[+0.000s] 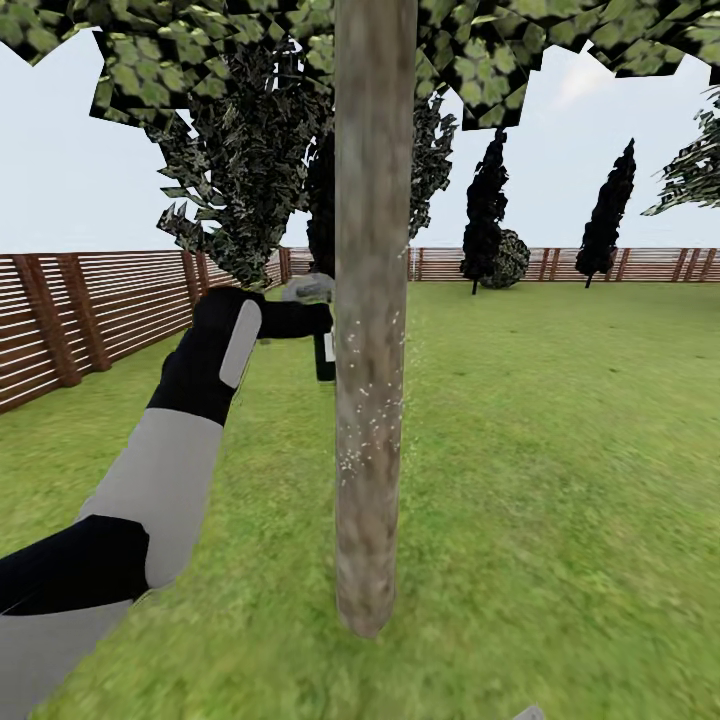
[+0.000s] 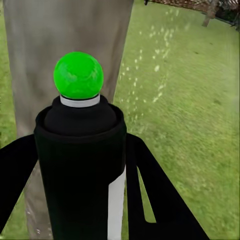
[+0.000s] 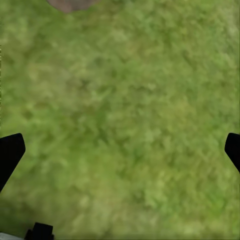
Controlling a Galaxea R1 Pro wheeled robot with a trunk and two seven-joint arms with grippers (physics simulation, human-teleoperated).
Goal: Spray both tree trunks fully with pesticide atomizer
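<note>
From the head camera, a thick grey-brown tree trunk (image 1: 373,320) stands upright in the middle of the lawn (image 1: 560,460), its leafy canopy (image 1: 260,60) spreading across the top. The left arm (image 1: 180,420) reaches up from the lower left, and its left claw (image 1: 318,318) holds the pesticide atomizer (image 1: 322,340) just beside the trunk's left edge, the dark bottle hanging below. Fine white specks of pesticide (image 1: 370,410) dot the bark at about the bottle's height and below, some drifting off the right side of the trunk. A brown slatted fence (image 1: 100,310) rings the grass, and two narrow dark cypress-like trees (image 1: 485,210) stand near the far fence.

The left wrist camera looks along the black bottle (image 2: 80,165), clamped between the two black fingers (image 2: 160,200) of the left claw (image 2: 80,200). A bright green ball (image 2: 78,75) tops it. The trunk (image 2: 70,35) rises close behind, and white specks (image 2: 155,55) hang in the air over the grass beside it.

The right wrist camera faces blurred grass (image 3: 120,120), with the two black fingertips (image 3: 10,152) of the right claw (image 3: 120,152) at opposite edges, spread wide and holding nothing.
</note>
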